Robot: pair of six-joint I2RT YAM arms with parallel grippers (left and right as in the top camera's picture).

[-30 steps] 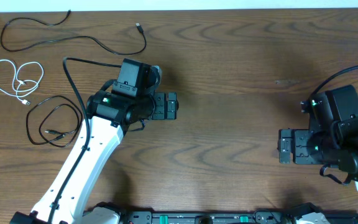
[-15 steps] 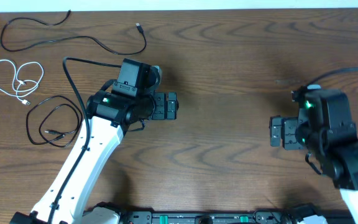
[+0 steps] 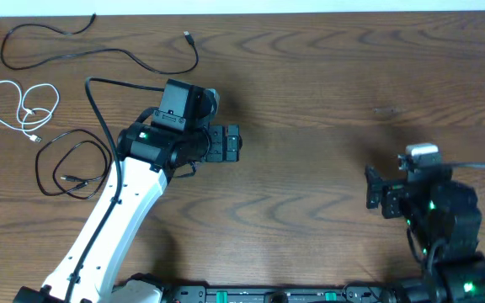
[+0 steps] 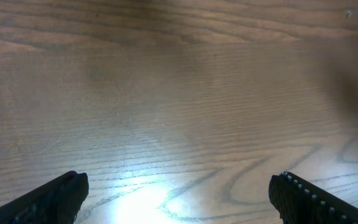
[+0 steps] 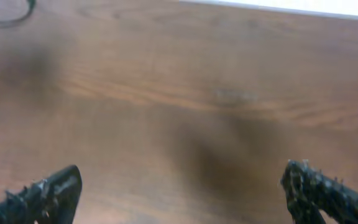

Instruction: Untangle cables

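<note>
Already the cables (image 3: 29,115) lie apart, left of the left gripper (image 3: 236,144) (it and the right gripper (image 3: 369,187) gape empty), so a careless sweep could retangle them.

Dark grained wooden table (image 3: 327,101), pale strip (image 3: 310,7) along its far edge. There is glare (image 4: 138,204) on the wood beneath the left gripper (image 4: 176,185).

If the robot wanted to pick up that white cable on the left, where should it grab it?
On the white cable, probably the outer curve of its right loop: a single strand lying flat, clear of the crossing. Come straight down, the open left hand straddling it.
</note>
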